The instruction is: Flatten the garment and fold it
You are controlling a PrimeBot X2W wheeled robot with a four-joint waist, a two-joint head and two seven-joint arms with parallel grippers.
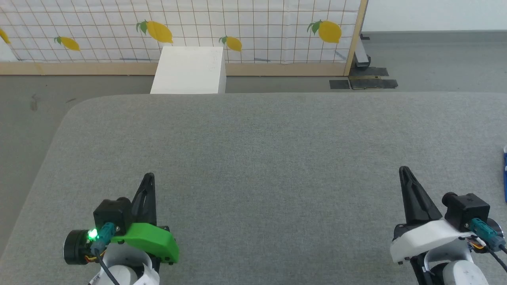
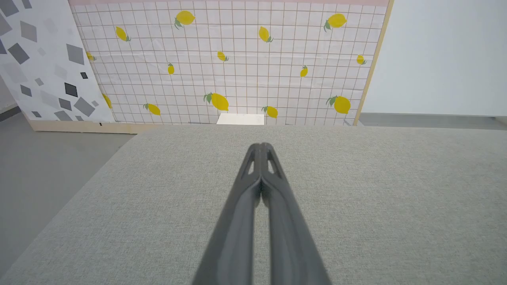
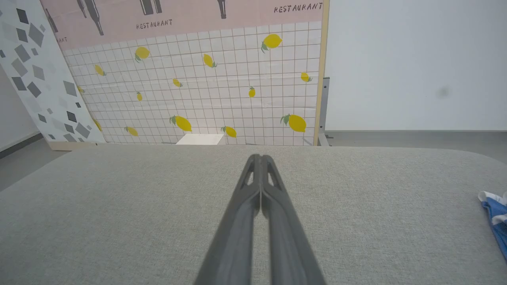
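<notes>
Two grippers hang over a wide grey fabric-covered table [image 1: 253, 134] with rounded corners, and both have their long dark fingers pressed together with nothing between them. The left gripper [image 1: 149, 178], on the arm with a bright green wrist cover [image 1: 148, 241], sits at the lower left of the head view, fingers pointing away from the robot. The right gripper [image 1: 404, 172], on the arm with a white wrist cover [image 1: 427, 235], sits at the lower right and points the same way. Each wrist view shows its own finger pair meeting at the tips, above bare grey cloth.

Lying on the table at its far right is the garment [image 3: 497, 221], a bright blue piece of soft fabric with white trim. It looks crumpled rather than flat and is cut off by the frame edge, so most of it cannot be seen. In the head view it shows as a thin blue sliver at the right border. It lies to the right of the right gripper and apart from it, and neither gripper touches it.

Beyond the table stand a plain white box [image 1: 188, 71] on the grey floor and a white tiled-pattern panel printed with yellow lemons [image 1: 253, 27].
</notes>
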